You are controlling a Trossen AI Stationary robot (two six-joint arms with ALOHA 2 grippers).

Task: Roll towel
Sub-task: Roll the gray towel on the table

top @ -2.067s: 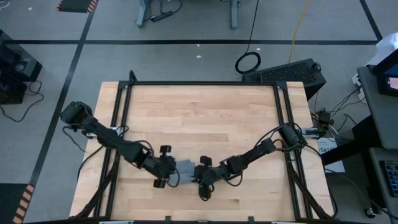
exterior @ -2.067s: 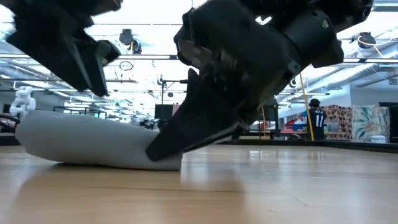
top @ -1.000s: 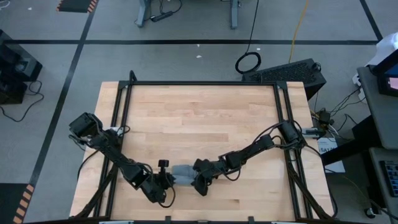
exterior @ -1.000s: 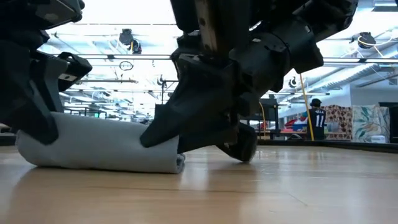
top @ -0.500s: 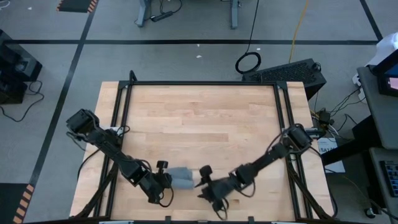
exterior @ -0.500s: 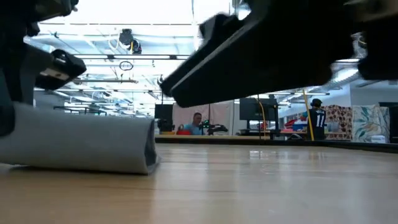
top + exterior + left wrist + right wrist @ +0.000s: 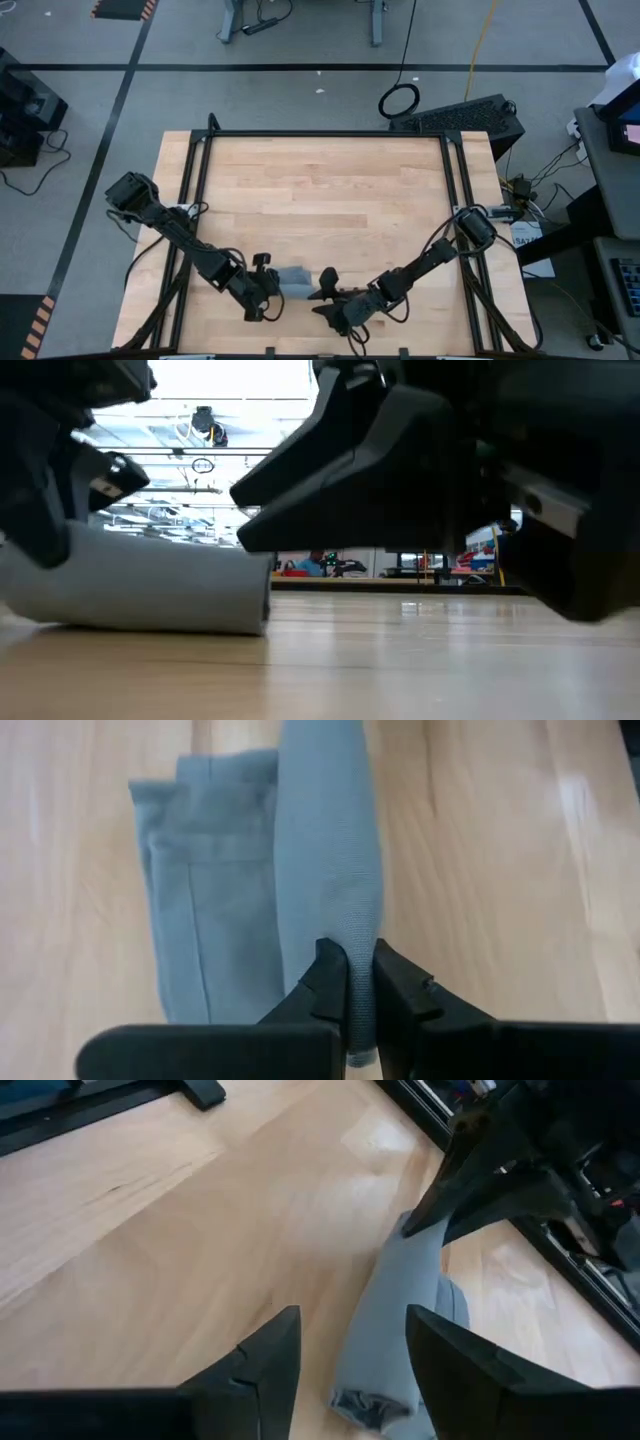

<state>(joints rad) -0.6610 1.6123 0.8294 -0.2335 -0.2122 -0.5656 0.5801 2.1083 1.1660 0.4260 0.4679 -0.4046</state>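
The grey-blue towel [image 7: 293, 281] lies near the table's near edge, one part rolled into a tube [image 7: 330, 850] and a flat folded part [image 7: 200, 900] beside it on the wood. In the low view the roll [image 7: 150, 590] rests along its length on the tabletop. My left gripper [image 7: 268, 287] is shut on the roll's left end. My right gripper [image 7: 322, 292] hovers open just off the roll's right end [image 7: 375, 1400] and touches nothing. My left gripper pinches the rolled part's left end [image 7: 358, 935] between its two fingers [image 7: 328, 982]. It comes slanting down from the table's left, with the fingers along the roll. The roll stretches away from the fingers and lies on the table.
Black frame rails [image 7: 195, 200] run along the left and right sides of the wooden table [image 7: 320, 190]. Both arms work close to the near edge. Bare wood spreads toward the far edge.
My right gripper has let go of the roll's right end, opened, rolled about its wrist and drawn back toward the table's near right. The towel roll stays on the table, its left end still in my left gripper.
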